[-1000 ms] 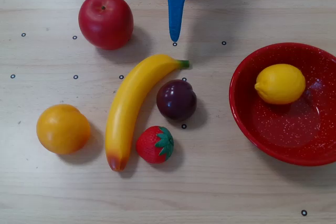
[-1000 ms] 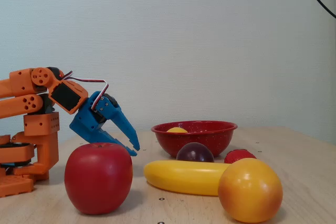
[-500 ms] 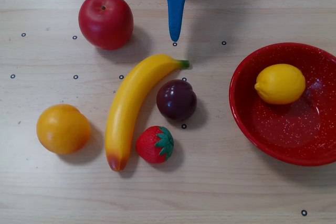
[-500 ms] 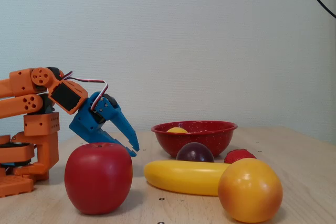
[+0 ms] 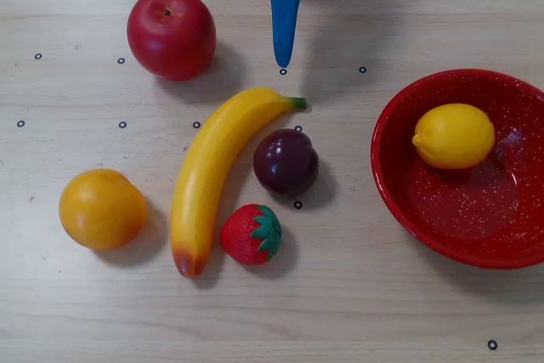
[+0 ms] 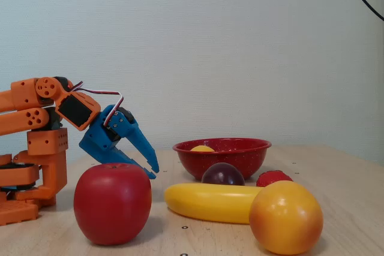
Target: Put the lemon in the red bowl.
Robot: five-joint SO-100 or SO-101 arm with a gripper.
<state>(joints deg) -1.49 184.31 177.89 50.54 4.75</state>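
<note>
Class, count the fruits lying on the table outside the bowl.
5: apple top left, orange lower left, banana centre, plum and strawberry beside it. The lemon sits in the red bowl.

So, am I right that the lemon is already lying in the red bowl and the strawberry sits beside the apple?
Not quite: the overhead view shows the strawberry beside the banana, far from the apple. The lemon does lie in the red bowl.

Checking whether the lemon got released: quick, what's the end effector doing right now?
End effector: holding nothing, clear of the fruit; open or shut cannot be told. The lemon sits in the red bowl.
</note>
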